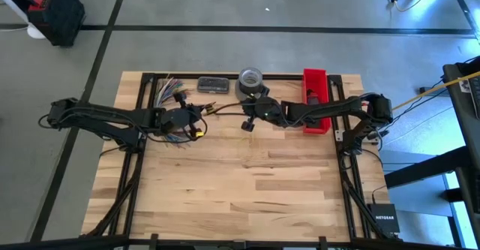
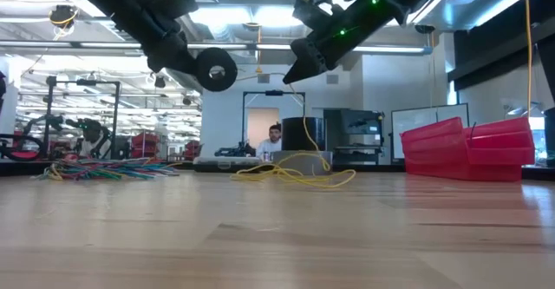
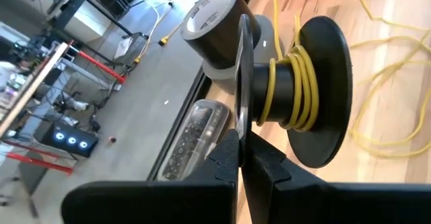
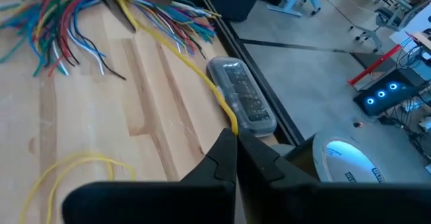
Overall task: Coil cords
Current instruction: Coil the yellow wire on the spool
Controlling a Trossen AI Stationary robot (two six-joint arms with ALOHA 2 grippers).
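Note:
My left gripper [image 3: 239,140] is shut on a black spool [image 3: 296,89] with yellow cord wound on its hub, held above the table [image 2: 215,68]. My right gripper [image 4: 234,138] is shut on that yellow cord [image 4: 195,69] a short way to the spool's right [image 1: 247,124]. The cord's loose loops [image 2: 295,172] lie on the table below. A bundle of multicoloured cords [image 1: 171,88] lies on the table at the far left, also seen in the low view [image 2: 104,169]. My left gripper pinches the rim of the spool's thin flange [image 3: 242,116] between its two fingers. The spool is lifted clear of the table, its axis about level. My right gripper pinches a single strand of the yellow cord [image 4: 229,116] between its fingertips. From the fingers the strand runs straight to the spool; the other part [image 2: 290,107] hangs down to the loops on the table.
A grey tape roll [image 1: 250,77] and a clear case [image 1: 213,85] stand at the far edge, behind the grippers. A red bin [image 1: 316,100] stands at the far right. A person [image 2: 274,137] shows in the room beyond. The table's near half is bare wood.

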